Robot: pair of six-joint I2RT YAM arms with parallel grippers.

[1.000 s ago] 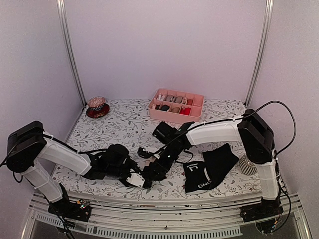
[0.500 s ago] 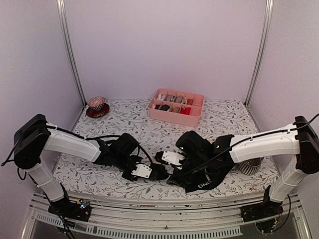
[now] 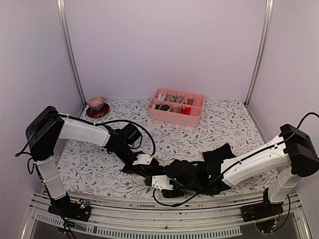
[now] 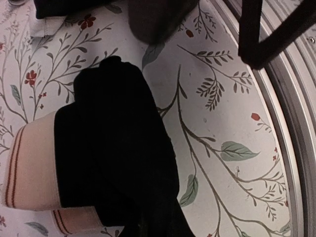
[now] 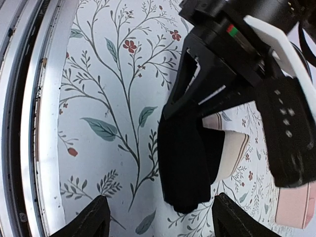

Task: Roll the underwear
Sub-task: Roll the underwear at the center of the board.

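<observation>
The left gripper (image 5: 193, 112) is clamping a soft black brief (image 4: 116, 158), rolled into a fat cylinder, its beige waistband (image 4: 29, 168) edged with thin red stripes. The roll is lying on the floral-print table (image 3: 94, 172) near the front rail. The right gripper (image 5: 163, 219) is hovering just beside it, fingers spread wide, grasping nothing.

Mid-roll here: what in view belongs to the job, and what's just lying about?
Job: beige-band briefs, gripped by the left claw; second black briefs; open right claw.
Lying about: pink tray with small bundles; patterned ornament on a dish.
</observation>
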